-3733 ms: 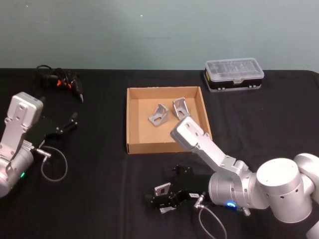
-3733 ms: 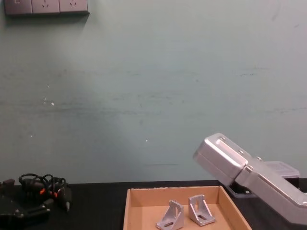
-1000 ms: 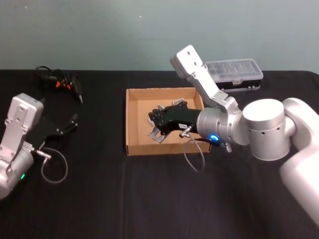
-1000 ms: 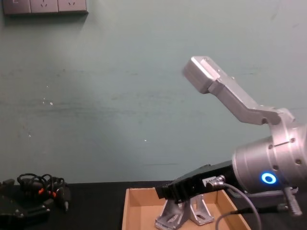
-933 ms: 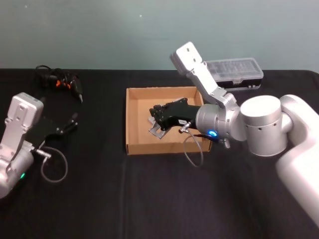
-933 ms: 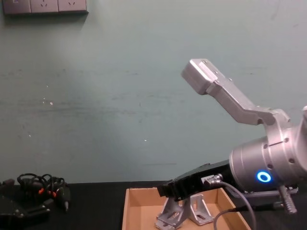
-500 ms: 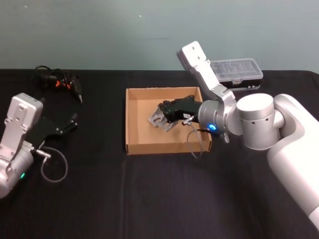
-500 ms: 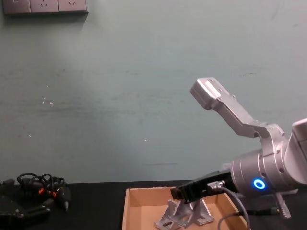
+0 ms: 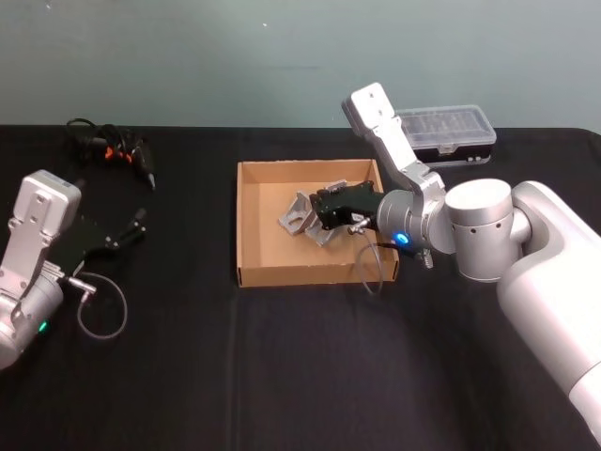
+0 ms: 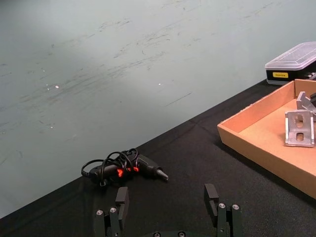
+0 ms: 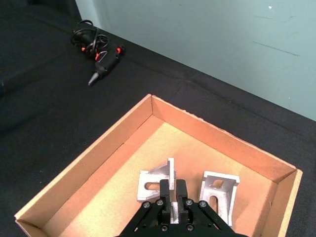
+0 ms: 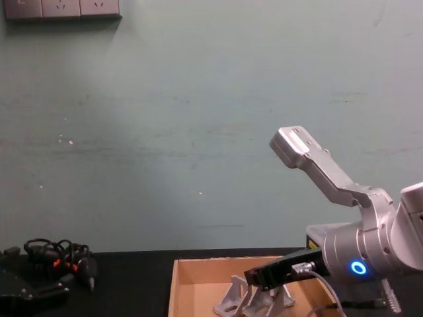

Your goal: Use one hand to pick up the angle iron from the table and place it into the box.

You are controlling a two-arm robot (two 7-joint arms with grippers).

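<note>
My right gripper (image 9: 322,212) reaches into the tan cardboard box (image 9: 310,279) from its right side, low over the floor and shut on an angle iron (image 9: 323,235), a small silver bracket that peeks out under the black fingers. In the right wrist view the fingers (image 11: 165,191) stand close together above the box floor (image 11: 113,197). Two more angle irons (image 11: 157,178) (image 11: 218,190) stand just beyond them. My left gripper (image 9: 131,231) rests open over the table (image 9: 188,357) at the far left, its fingers (image 10: 212,197) spread with nothing between them.
A clear-lidded plastic case (image 9: 441,132) sits behind the box to the right. A black tool with coiled cable and orange marks (image 9: 117,150) lies at the back left. A grey cable loop (image 9: 99,315) hangs beside the left arm. Bare black tabletop lies in front of the box.
My right gripper carried the angle iron from the table's front up over the box, then slid back and right inside it. The left arm stayed still.
</note>
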